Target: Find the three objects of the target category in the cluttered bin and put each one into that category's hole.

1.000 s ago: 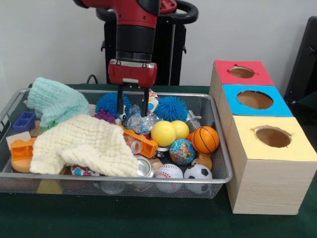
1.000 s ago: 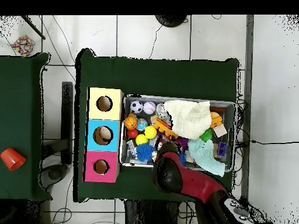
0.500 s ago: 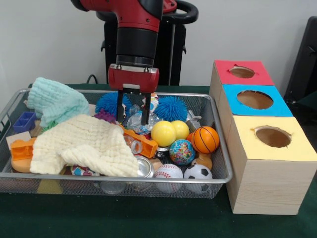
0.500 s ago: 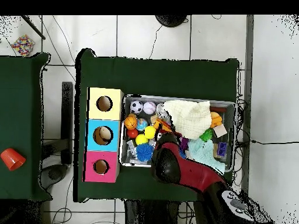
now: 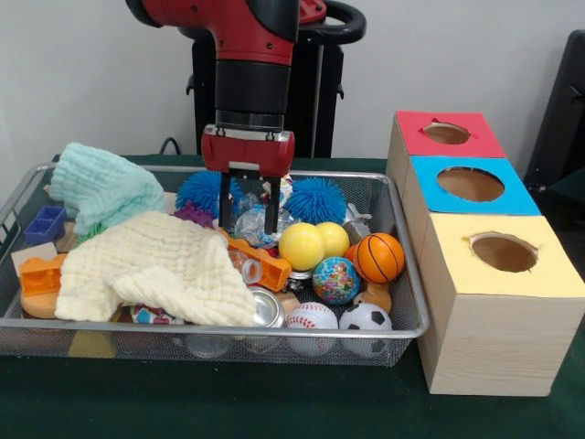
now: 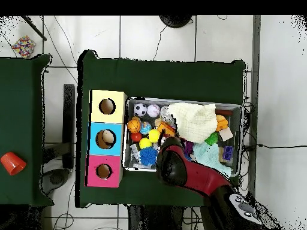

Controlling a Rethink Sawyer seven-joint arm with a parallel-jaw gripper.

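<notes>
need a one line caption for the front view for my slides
Sawyer gripper open above crinkled clear plastic in a cluttered wire bin, beside red, blue and yellow boxes.

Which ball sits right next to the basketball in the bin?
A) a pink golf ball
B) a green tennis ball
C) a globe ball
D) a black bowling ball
C: the globe ball, blue with coloured patches, lies against the lower left of the orange basketball in the wire bin; no tennis, bowling or golf ball shows.
</notes>
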